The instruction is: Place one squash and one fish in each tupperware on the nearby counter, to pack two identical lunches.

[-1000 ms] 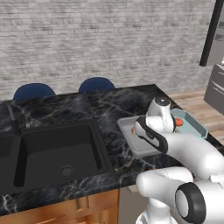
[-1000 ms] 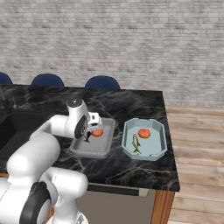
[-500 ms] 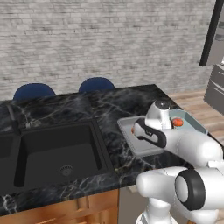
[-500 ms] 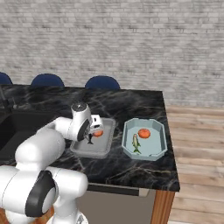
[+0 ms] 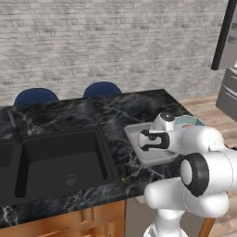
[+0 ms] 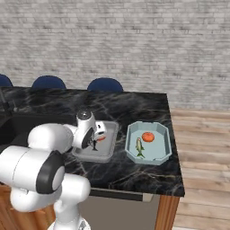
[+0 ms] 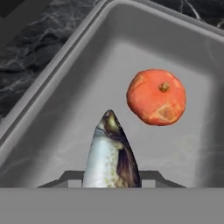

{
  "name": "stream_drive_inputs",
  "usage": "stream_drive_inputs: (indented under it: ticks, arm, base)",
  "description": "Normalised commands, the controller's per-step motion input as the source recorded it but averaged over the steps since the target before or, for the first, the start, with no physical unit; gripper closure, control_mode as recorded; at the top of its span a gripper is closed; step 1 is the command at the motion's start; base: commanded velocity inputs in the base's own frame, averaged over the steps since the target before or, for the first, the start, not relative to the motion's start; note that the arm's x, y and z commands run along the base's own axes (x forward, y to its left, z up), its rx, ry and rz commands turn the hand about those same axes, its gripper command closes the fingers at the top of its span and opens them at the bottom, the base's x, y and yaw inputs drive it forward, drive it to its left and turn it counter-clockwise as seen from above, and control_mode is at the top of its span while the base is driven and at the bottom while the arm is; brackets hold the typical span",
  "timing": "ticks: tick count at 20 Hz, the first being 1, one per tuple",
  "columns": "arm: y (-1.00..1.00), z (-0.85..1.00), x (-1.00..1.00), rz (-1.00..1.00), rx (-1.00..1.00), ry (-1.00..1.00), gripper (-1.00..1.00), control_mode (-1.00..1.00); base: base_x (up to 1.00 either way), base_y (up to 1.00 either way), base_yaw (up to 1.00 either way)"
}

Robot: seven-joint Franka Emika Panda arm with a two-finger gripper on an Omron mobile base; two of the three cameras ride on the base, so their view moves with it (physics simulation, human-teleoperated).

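My gripper (image 6: 95, 140) is shut on the dark grey fish (image 7: 111, 153), which is held roughly level just above the floor of the grey tupperware (image 6: 96, 155). Inside this tupperware (image 7: 52, 78) an orange-red squash (image 7: 156, 97) lies a little beyond the fish and apart from it. In the left base view the gripper (image 5: 146, 140) sits over the same tupperware (image 5: 137, 131). To the right stands the pale blue tupperware (image 6: 166, 148), which holds a second squash (image 6: 148, 136) and the slender yellow-green fish (image 6: 139, 147). Both stand on the black marble counter (image 6: 134, 103).
A black sink basin (image 5: 65, 162) is sunk into the counter to the left of the tupperware. Blue chair backs (image 5: 102, 88) stand behind the counter against the brick wall. The counter ends just right of the blue tupperware, above a wooden floor (image 6: 202, 179).
The gripper with the fish has edged slightly to the right over the grey tupperware. The arm's elbow has risen. Squash and blue tupperware have not moved.
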Motion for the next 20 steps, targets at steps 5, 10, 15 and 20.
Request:
stream_drive_inputs:
  ticks: [5,10,15,20]
  arm:
    - [0.0,-0.14,0.23,0.0,0.0,0.0,-1.0,-1.0]
    - [0.0,0.0,0.19,0.0,0.0,0.0,-1.0,-1.0]
    - [-0.02,0.46,0.02,0.0,0.0,0.0,-1.0,-1.0]
    - [-0.16,1.0,-0.63,-0.01,-0.01,0.0,-1.0,-1.0]
  base:
    - [0.0,0.0,0.0]
    - [0.0,0.0,0.0]
    - [0.0,0.0,0.0]
    - [0.0,0.0,0.0]
